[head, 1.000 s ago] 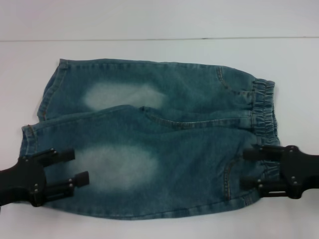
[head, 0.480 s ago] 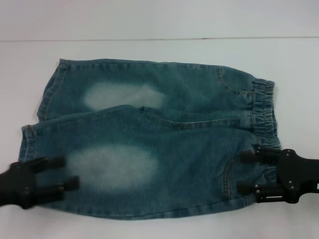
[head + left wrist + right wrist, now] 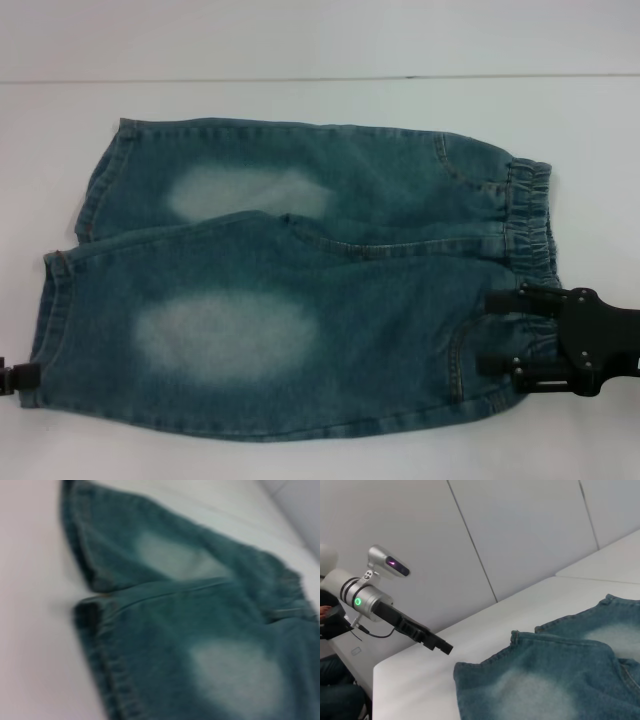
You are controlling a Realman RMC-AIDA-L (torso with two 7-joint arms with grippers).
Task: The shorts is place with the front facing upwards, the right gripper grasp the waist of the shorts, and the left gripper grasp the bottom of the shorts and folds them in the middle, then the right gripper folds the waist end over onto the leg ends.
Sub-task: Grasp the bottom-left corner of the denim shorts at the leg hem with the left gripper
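Note:
The shorts (image 3: 300,290) lie flat on the white table, front side up. The gathered waist (image 3: 530,215) is at the right and the two leg ends (image 3: 55,300) at the left. My right gripper (image 3: 492,333) is open over the near part of the waist, both fingers above the band, short of its near corner, holding nothing. Just a black tip of my left gripper (image 3: 15,380) shows at the left edge, beside the near leg's hem and off the cloth. The right wrist view shows the left gripper (image 3: 437,644) hovering over the table's end, apart from the shorts (image 3: 560,680). In the left wrist view the hems (image 3: 95,630) show close up.
The white table (image 3: 320,100) runs beyond the shorts on all sides, with a seam line across its far part. Pale wall panels (image 3: 520,530) stand behind the table's left end.
My left gripper has drawn back leftward off the near leg, almost out of the head view. The right gripper stays by the waist, shifted only slightly. The shorts have not moved.

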